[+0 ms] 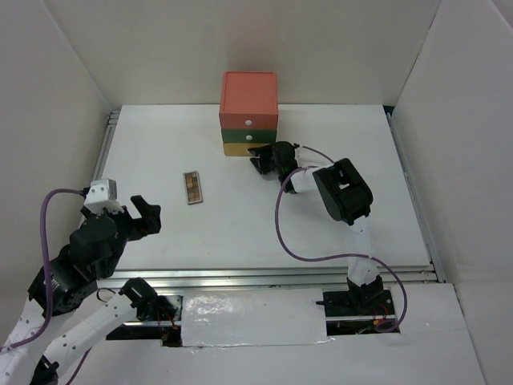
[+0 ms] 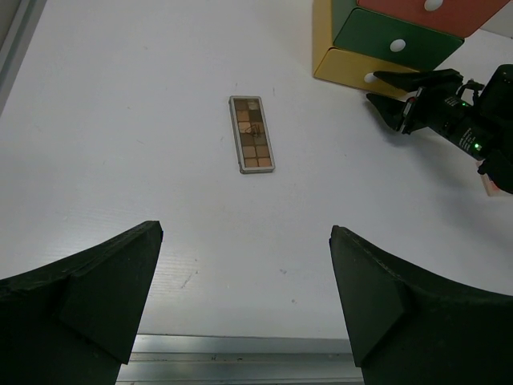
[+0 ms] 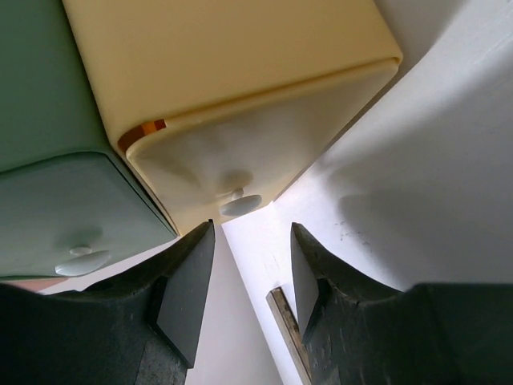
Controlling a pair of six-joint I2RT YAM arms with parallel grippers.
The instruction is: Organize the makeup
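Lying flat on the white bench (image 1: 337, 233), the brown eyeshadow palette (image 2: 251, 134) is left of the drawer box (image 1: 249, 112) and apart from it. It looks light, stiff and thin, with a slick case and breakable pans, so a hold across its two long edges seems safest. The left pincer (image 2: 244, 233) hangs wide open and empty, near the palette. The right pincer (image 3: 252, 227) stands parted, holding nothing, just before the yellow drawer's white knob (image 3: 240, 204).
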